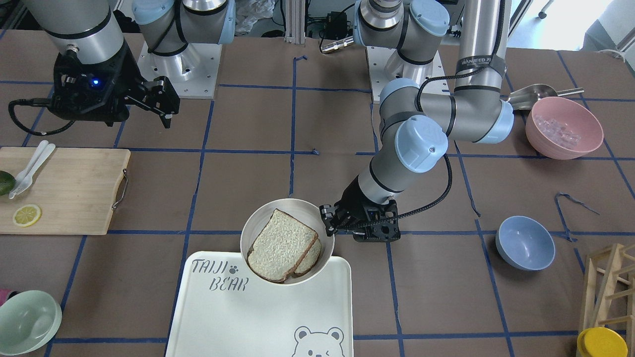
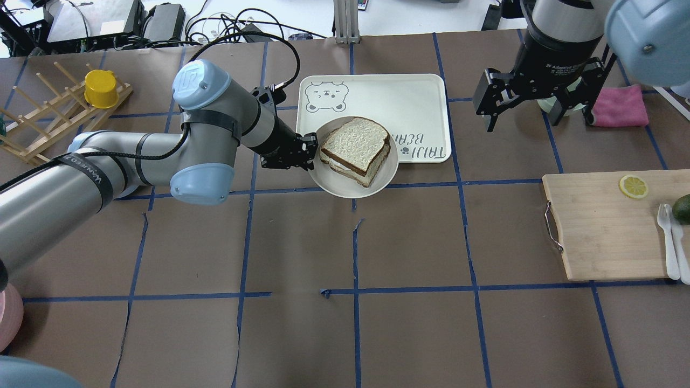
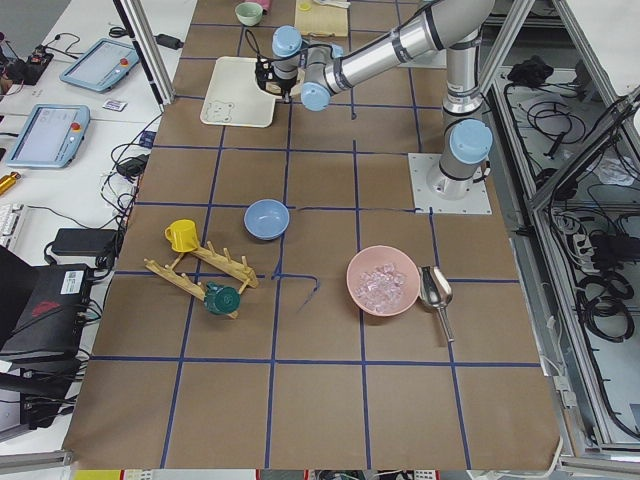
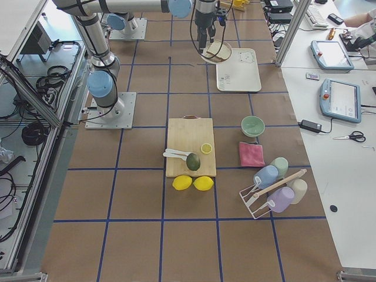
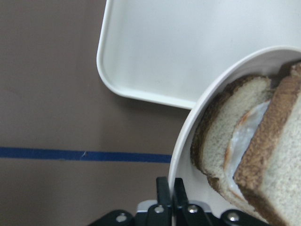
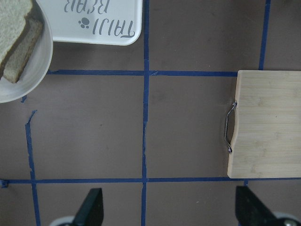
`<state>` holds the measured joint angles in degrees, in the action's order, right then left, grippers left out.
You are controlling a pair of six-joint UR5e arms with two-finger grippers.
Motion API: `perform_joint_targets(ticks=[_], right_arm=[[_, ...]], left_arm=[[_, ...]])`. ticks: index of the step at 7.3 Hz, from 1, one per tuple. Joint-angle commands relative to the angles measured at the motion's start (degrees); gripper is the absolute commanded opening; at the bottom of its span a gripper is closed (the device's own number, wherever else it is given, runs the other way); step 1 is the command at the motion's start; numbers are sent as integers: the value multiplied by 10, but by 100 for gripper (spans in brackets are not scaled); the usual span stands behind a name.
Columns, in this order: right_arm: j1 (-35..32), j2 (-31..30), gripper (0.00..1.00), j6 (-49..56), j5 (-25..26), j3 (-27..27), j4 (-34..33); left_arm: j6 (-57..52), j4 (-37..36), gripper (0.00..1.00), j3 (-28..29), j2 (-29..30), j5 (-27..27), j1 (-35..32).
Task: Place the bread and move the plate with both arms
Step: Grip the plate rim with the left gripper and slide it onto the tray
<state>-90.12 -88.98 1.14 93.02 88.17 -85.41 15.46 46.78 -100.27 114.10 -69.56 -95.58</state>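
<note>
Status, as judged from the table side: the bread placement reads as done, and the plate move is under way.

The table [image 2: 302, 242] carries the tray [image 2: 415, 97] at its far middle. The plate [image 2: 345, 192] overlaps the tray's near corner, roughly half over the tray and half over bare table. It is held clear of the tray rim. The bread [image 2: 356, 141] lies on the plate, on top of a lower slice [image 5: 221, 127].

The left gripper [image 2: 312, 149] is clamped on the plate's rim at the side away from the tray. The right gripper [image 2: 523, 121] hangs well apart from the plate with its jaws spread wide and nothing between them (so only one arm is engaged at present). What is left: seat the plate fully on the tray and release.

Materials, in order of size:
- Table: brown matte covering, blue tape grid.
- Tray: cream, smooth, rectangular, rounded corners, printed bear.
- Plate: cream-white, round, shallow, raised rim.
- Bread: pale porous crumb, brown crust, squarish.
- Filling: a thin white layer [image 5: 244, 136] between the slices.
</note>
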Motion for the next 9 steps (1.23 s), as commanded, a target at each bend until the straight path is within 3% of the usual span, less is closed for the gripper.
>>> perform_joint_targets(ticks=[1, 4, 7, 9], right_arm=[[-1, -2, 100, 0, -3, 2, 2], [-1, -8, 100, 1, -6, 2, 2], [0, -7, 100, 0, -5, 2, 2], [0, -7, 100, 0, -6, 2, 2]], left_arm=[[-1, 2, 0, 101, 93, 0, 0], [3, -3, 0, 147, 146, 0, 0], [1, -10, 0, 154, 168, 0, 0], [2, -10, 95, 154, 161, -4, 0]])
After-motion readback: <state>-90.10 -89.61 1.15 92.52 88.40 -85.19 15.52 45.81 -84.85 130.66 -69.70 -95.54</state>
